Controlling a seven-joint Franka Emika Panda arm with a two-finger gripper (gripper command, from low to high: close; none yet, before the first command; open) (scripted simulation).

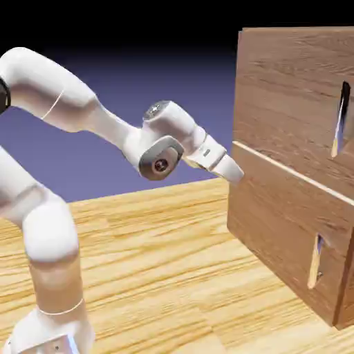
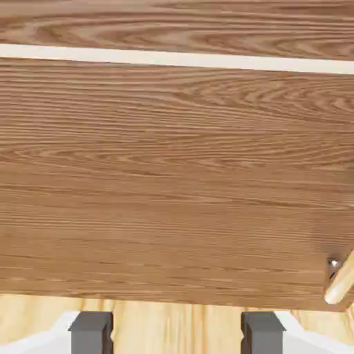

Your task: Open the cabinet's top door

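While the top door [image 1: 290, 104] sits flush and closed in the cabinet [image 1: 276, 228], its slim handle [image 1: 340, 121] lies up and well to the right of the claw [image 1: 234, 171]. That claw hangs near the seam between the doors, its fingers [image 2: 90, 330] spread and empty. From here it could drift to the lower handle [image 1: 316, 261] and pull the wrong door.

White arm [image 1: 62, 104] reaches from left toward brown wood-grain cabinet [image 1: 276, 207] standing on wood-grain counter [image 1: 152, 263]. Gripper [image 1: 236, 173] near cabinet's left front edge, level with pale seam between doors; contact unclear, jaw gap not visible. Top door [image 1: 290, 97] closed, slim vertical handle [image 1: 340, 119] far right. Lower door [image 1: 283, 235] closed, shorter handle [image 1: 316, 261].
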